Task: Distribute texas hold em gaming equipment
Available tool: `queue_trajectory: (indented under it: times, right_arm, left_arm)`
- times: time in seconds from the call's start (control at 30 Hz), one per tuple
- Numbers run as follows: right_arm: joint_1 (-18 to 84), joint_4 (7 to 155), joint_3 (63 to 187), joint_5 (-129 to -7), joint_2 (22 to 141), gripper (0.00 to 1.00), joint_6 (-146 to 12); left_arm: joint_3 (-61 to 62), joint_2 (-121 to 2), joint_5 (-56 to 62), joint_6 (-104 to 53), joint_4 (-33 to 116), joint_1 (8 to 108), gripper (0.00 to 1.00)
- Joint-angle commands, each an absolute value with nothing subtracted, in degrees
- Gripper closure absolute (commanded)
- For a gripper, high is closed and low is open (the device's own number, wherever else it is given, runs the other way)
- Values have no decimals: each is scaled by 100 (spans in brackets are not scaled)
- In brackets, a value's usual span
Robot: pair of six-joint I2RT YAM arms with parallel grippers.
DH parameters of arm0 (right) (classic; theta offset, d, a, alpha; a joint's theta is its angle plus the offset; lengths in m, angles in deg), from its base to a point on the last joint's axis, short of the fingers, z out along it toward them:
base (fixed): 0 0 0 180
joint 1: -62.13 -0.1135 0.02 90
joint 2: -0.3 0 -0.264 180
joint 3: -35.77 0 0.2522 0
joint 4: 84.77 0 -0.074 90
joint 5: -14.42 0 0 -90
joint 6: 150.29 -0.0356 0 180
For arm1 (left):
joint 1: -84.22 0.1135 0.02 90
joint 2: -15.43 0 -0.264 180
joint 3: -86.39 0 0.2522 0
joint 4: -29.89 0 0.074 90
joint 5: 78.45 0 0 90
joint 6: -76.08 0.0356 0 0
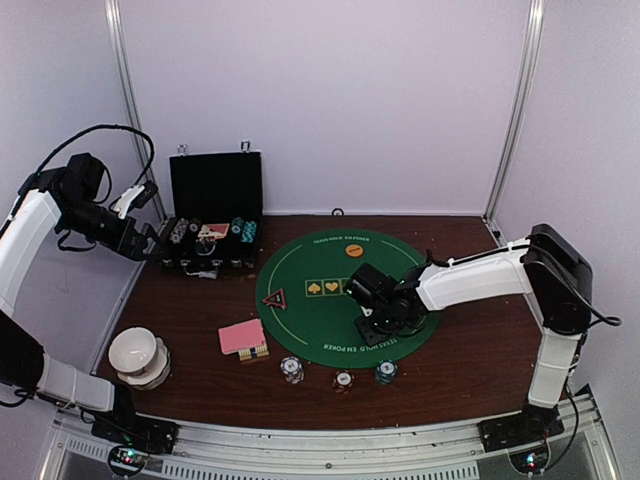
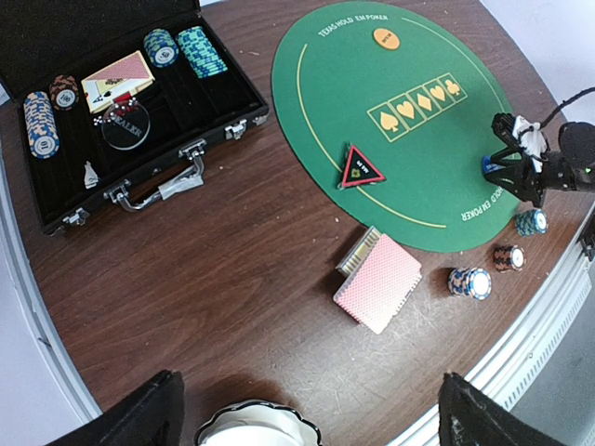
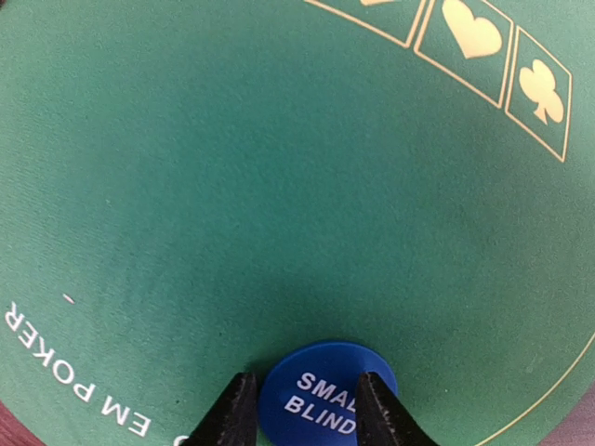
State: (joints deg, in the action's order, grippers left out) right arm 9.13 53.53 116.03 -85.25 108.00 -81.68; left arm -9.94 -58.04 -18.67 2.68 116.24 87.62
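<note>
My right gripper (image 3: pixel 302 409) hangs low over the green round mat (image 3: pixel 279 167) near its front edge. Its fingers are closed on a blue "SMALL BLIND" disc (image 3: pixel 314 401). In the top view the gripper (image 1: pixel 378 325) hides the disc. An orange disc (image 1: pixel 354 251) lies at the mat's far side. A red triangle marker (image 1: pixel 274 298) lies at its left edge. Pink-backed cards (image 1: pixel 241 335) lie left of the mat. White (image 1: pixel 291 370), red (image 1: pixel 343 380) and teal (image 1: pixel 386 372) chip stacks stand in front. My left gripper (image 1: pixel 150 243) is open and empty, raised beside the case.
An open black case (image 2: pixel 186 158) at the back left holds more chip stacks, cards and a dealer button. A small card box (image 2: pixel 358 251) lies under the pink cards. A white bowl (image 1: pixel 138 355) stands at the front left, and shows below my left gripper (image 2: pixel 256 429).
</note>
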Motion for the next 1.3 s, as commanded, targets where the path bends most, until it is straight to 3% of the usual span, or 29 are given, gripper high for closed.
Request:
queue_trajectory:
  times: [0.0,0.47,0.7,0.97,1.27]
  right_arm:
    - [1069,5526,11394,-8371,10822,63,-8318]
    - [1115,5294,10763,-8349,10290,71,-8450]
    - [1115,5029,11159,-8367,10066,67,-8345]
    - [1139,4979,11944,-8342,10633,61,-8201]
    - [1378,5233,11656,-8247,10792,60,-8280]
  left_arm:
    - [-964,-5724,-1915,340,11641,8791,2]
    - [-929,-5691,-1898,357,11641,8791,2]
    - [-903,-5691,-1916,366,11642,8791,3]
    - [-954,-5698,-1924,366,11630,8792,2]
    - [-951,-5683,-1948,366,11629,8791,2]
